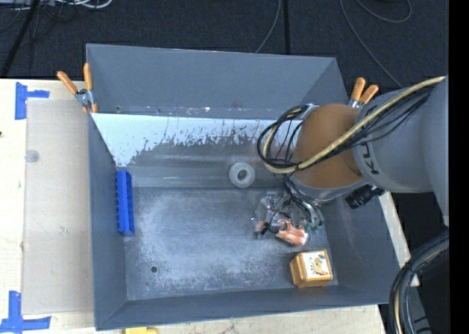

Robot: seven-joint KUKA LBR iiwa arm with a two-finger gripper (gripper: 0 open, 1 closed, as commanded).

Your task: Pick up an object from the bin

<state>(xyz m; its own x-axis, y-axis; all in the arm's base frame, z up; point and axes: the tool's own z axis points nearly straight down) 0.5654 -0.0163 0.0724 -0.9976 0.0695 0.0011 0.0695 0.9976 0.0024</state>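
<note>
L wall: blue bar [124,203], long axis front-to-back, well apart from arm | mid-back: grey ring [241,174] | R-centre: gripper [282,224] low in bin, grip state can't tell | pinkish-copper obj [293,236] just beside its tip, front-right, prob. target | tan box [311,268] near, further front-right; label unreadable

Light falls even and moderate over the bin [212,83]. A pale band of glare runs along its far wall, brightest toward its left corner. The arm [407,146] casts a soft shadow on the bin's right side. Beyond the bin's far rim the floor [183,10] lies dark.
</note>
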